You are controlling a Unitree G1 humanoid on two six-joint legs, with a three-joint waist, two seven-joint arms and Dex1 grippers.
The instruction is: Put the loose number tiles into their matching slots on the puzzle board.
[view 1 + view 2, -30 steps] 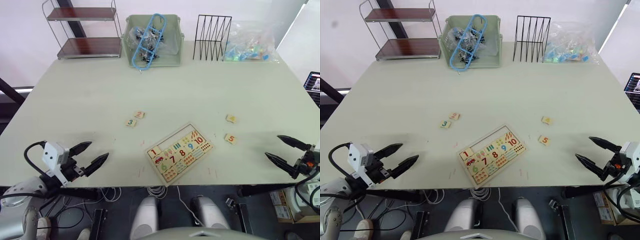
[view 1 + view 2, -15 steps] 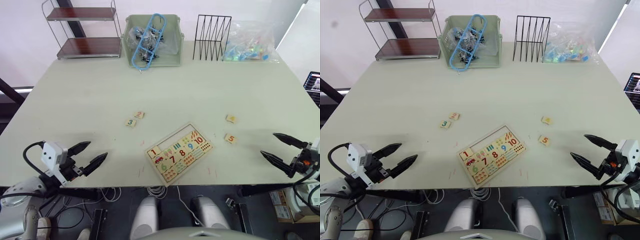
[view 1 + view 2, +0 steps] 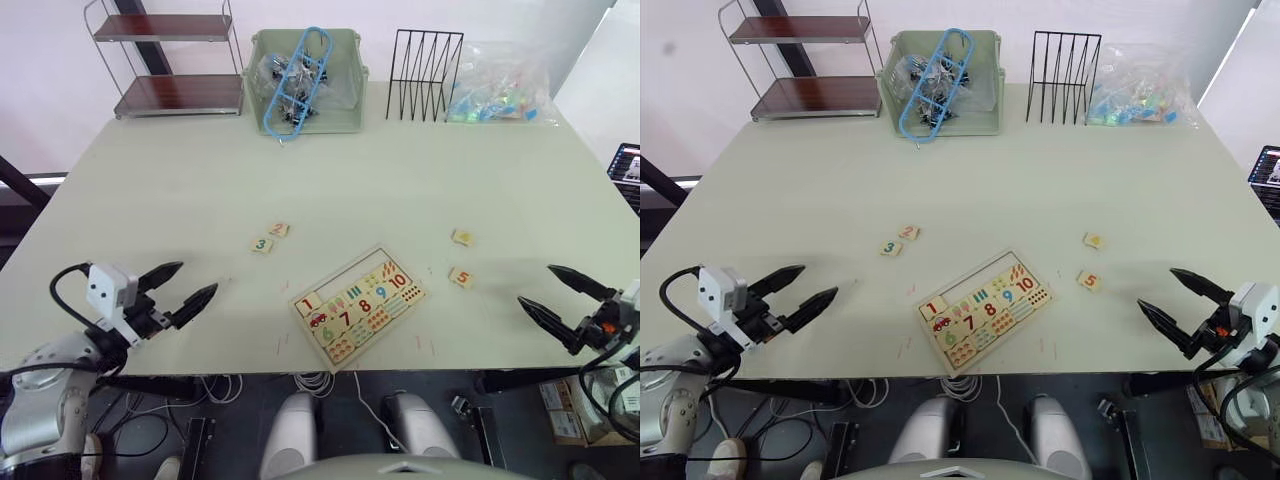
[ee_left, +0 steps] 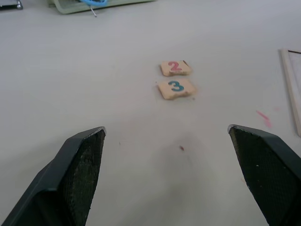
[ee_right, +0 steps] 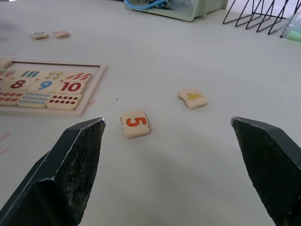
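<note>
The puzzle board (image 3: 337, 273) lies tilted near the table's front middle, with a row of bare slots (image 3: 355, 275) along its far edge. Tile 1 (image 3: 309, 301) sits in the board's left end slot. Tiles 2 (image 3: 278, 229) and 3 (image 3: 262, 245) lie side by side to the board's far left. Tiles 4 (image 3: 461, 237) and 5 (image 3: 460, 277) lie to its right. My left gripper (image 3: 199, 277) is open and empty at the front left, pointing toward tiles 2 (image 4: 175, 67) and 3 (image 4: 176, 88). My right gripper (image 3: 534, 284) is open and empty at the front right, with tile 5 (image 5: 135, 123) ahead of it.
Along the table's far edge stand a two-tier shelf (image 3: 170, 60), a green bin (image 3: 305, 110) holding bagged dark items with a blue oval frame across it, a black wire rack (image 3: 425, 60) and a clear plastic bag (image 3: 500, 90) of colourful pieces. The table's front edge runs just below the board.
My left gripper has moved a little forward over the table edge. My right gripper has shifted slightly inward toward tile 5. Tiles and board have not moved.
</note>
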